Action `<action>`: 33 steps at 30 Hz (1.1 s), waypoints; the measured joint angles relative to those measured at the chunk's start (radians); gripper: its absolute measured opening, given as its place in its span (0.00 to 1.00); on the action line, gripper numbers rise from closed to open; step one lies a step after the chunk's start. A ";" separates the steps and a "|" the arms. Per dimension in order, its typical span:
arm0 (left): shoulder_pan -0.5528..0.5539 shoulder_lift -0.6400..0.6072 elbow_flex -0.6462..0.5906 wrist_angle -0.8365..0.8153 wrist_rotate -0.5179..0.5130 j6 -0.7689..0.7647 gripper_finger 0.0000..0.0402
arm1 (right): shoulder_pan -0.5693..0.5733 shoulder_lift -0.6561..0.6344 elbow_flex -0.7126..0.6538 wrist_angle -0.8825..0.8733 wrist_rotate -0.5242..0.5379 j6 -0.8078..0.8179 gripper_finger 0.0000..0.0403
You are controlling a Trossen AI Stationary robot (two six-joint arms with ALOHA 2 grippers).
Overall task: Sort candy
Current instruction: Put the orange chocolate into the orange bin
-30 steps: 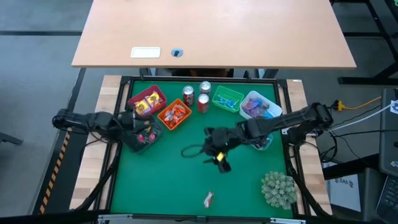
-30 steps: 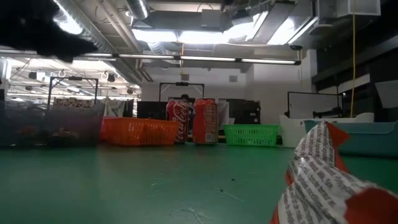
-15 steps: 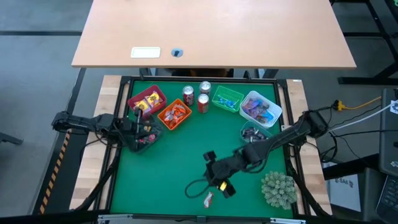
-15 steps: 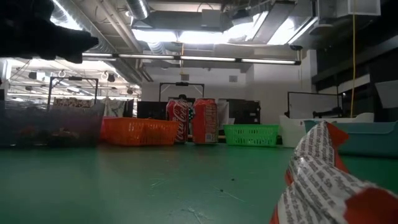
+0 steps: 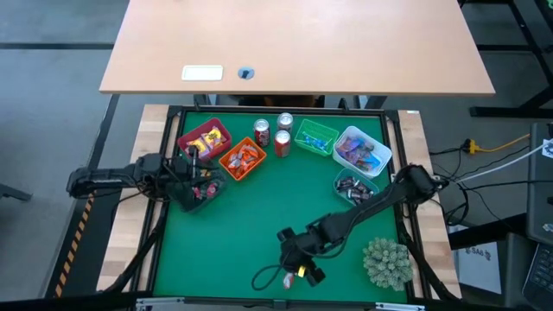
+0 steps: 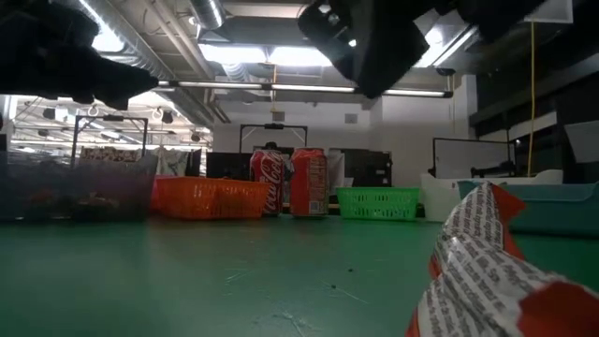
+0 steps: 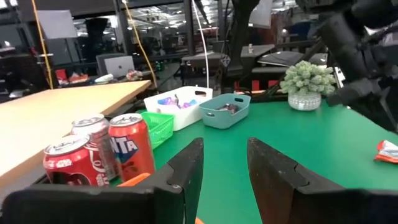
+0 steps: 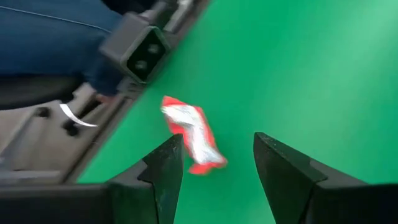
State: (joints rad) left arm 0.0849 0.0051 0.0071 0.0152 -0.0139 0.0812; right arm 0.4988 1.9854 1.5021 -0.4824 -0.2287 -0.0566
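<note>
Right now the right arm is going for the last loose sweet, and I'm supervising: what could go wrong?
The red-and-white candy lies close to the mat's near edge, so the open right gripper might nudge it off instead of pinching it. The wrapper looks flat and crinkly, so the fingers may slip. The left gripper waits open near the cans.

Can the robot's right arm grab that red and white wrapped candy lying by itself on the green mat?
Probably yes. The right gripper hovers open just above the red and white wrapped candy, which lies alone on the green mat with nothing around it.
</note>
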 joint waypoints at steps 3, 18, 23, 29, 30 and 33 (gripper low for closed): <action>0.025 0.000 0.000 -0.001 0.026 -0.023 0.28 | 0.014 0.028 0.000 0.038 -0.038 0.000 0.48; 0.033 0.001 0.001 -0.003 0.033 -0.027 0.28 | 0.058 0.113 0.000 0.041 0.085 0.005 0.48; 0.033 0.001 0.001 -0.003 0.033 -0.026 0.28 | 0.058 0.113 0.000 0.038 0.087 0.007 0.40; 0.033 0.001 0.001 -0.004 0.034 -0.021 0.28 | 0.058 0.123 0.000 0.028 0.080 0.008 0.22; 0.033 0.001 0.001 -0.004 0.034 -0.019 0.28 | 0.058 0.125 0.000 0.029 0.078 0.008 0.19; 0.033 0.001 0.001 -0.004 0.034 -0.019 0.28 | 0.058 0.126 0.000 0.029 0.069 0.008 0.09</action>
State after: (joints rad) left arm 0.1177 0.0059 0.0078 0.0116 0.0200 0.0627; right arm 0.5564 2.1117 1.5021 -0.4530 -0.1596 -0.0486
